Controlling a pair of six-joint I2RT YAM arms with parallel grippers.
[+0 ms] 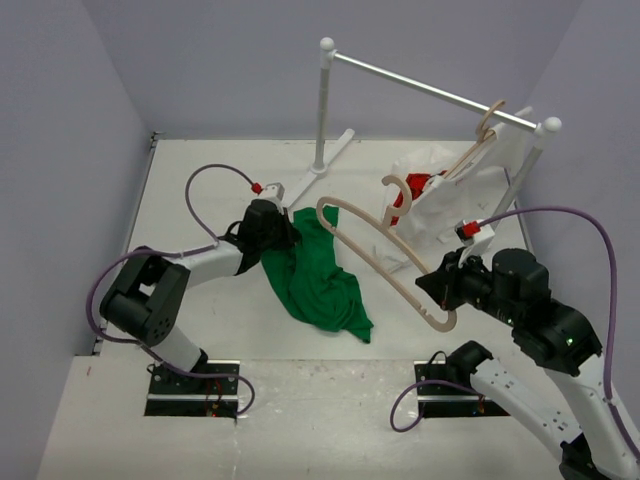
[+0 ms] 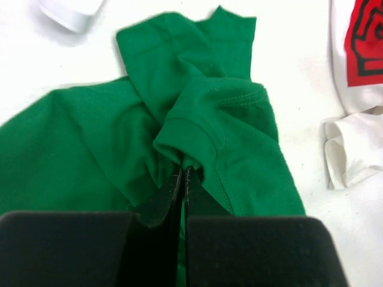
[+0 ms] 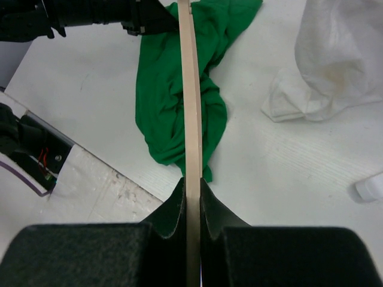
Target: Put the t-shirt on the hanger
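The green t-shirt (image 1: 315, 280) lies crumpled on the white table left of centre. My left gripper (image 1: 285, 232) is at its upper edge, shut on a fold of the cloth. In the left wrist view the fingertips of my left gripper (image 2: 183, 170) pinch a hemmed fold of the t-shirt (image 2: 227, 119). My right gripper (image 1: 440, 285) is shut on one end of the tan wooden hanger (image 1: 440, 322), which reaches up and left over the t-shirt. In the right wrist view the hanger (image 3: 190, 89) runs straight out from my right gripper (image 3: 192, 182), above the t-shirt (image 3: 164, 101).
A white clothes rack (image 1: 325, 105) stands at the back with its bar (image 1: 430, 90) running right. A second hanger wearing a white garment (image 1: 470, 160) hangs from it. A white cloth with red print (image 1: 420, 190) lies under it, right of the t-shirt.
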